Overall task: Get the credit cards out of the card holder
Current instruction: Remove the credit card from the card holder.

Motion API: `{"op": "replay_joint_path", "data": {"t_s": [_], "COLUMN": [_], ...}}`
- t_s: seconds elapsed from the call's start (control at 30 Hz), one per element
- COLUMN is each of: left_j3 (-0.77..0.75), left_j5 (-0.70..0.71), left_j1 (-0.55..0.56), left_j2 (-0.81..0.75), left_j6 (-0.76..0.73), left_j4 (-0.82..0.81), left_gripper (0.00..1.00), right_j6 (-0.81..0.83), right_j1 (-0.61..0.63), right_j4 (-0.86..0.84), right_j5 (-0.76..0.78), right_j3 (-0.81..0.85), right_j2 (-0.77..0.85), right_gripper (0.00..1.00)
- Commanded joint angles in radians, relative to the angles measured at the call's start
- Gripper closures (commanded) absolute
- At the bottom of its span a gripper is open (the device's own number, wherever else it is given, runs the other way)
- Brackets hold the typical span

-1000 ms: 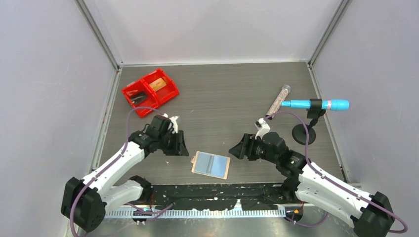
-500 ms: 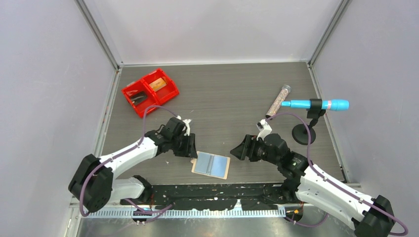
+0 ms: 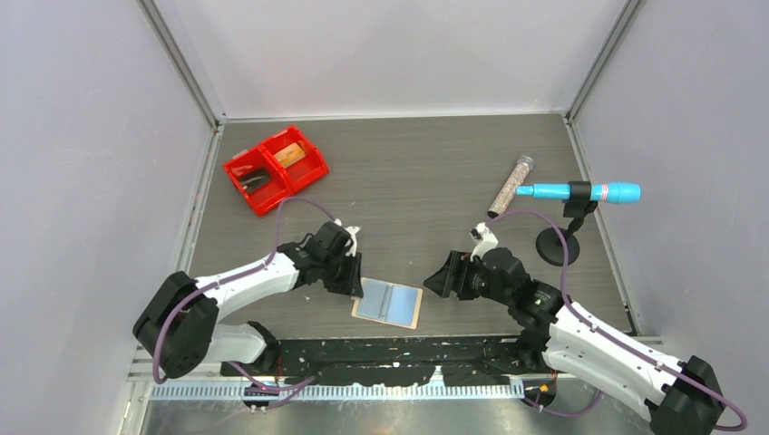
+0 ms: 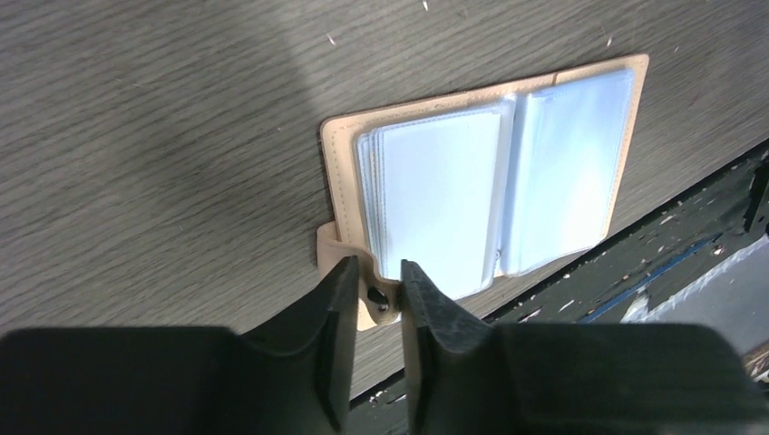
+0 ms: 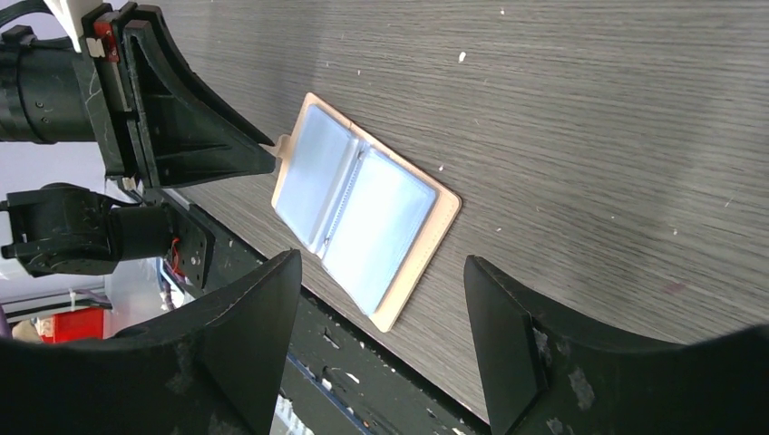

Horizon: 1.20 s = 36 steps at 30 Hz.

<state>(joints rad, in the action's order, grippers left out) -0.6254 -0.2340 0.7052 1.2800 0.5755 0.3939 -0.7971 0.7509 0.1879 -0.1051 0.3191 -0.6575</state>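
The card holder [image 3: 388, 303] lies spread open near the table's front edge, tan outside with pale blue-grey sleeves [image 4: 435, 195] facing up. Its small snap tab [image 4: 372, 299] sticks out at the left edge. My left gripper [image 3: 355, 288] is down at that edge, and its fingers [image 4: 379, 265] are closing on the buckled tab. My right gripper [image 3: 433, 283] hovers open just right of the holder [image 5: 363, 217], with nothing between its fingers [image 5: 381, 267]. The credit cards are hidden; only the sleeves show.
A red two-compartment bin [image 3: 276, 169] sits at the back left. At the right are a glitter-filled tube [image 3: 511, 186] and a blue tool [image 3: 580, 192] on a black stand [image 3: 550, 245]. The black front rail [image 3: 399, 349] runs just below the holder.
My left gripper has moved right to the holder's left edge and narrowed onto the snap tab. The right arm has hardly moved.
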Motion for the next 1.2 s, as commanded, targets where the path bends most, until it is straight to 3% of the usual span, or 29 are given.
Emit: {"op": "replay_joint_path", "data": {"t_s": [0.0,0.23,0.47,0.7,1.17], "left_j3": [0.03,0.07,0.161,0.211,0.287], "left_j5": [-0.004,-0.002,-0.054,-0.015,-0.002], "left_j1": [0.032,0.06,0.062,0.061,0.06], "left_j2": [-0.003,-0.087,-0.193,-0.265,-0.328], "left_j6": [0.038,0.106,0.208,0.236,0.261], "left_j4": [-0.054,-0.083,-0.233,-0.234,-0.245], "left_gripper": [0.81,1.0,1.0,1.0,1.0], "right_j6": [-0.013,-0.042,-0.075,-0.1,-0.145], "right_j1": [0.006,0.049,0.232,0.398,0.56], "right_j4": [-0.045,-0.05,-0.068,-0.071,0.068], "right_j5": [0.015,0.041,0.208,0.347,0.552], "right_j3": [0.002,0.037,0.126,0.259,0.501], "right_j2": [-0.008,-0.073,-0.234,-0.424,-0.796], "right_gripper": [0.27,0.27,0.25,0.25,0.11]}}
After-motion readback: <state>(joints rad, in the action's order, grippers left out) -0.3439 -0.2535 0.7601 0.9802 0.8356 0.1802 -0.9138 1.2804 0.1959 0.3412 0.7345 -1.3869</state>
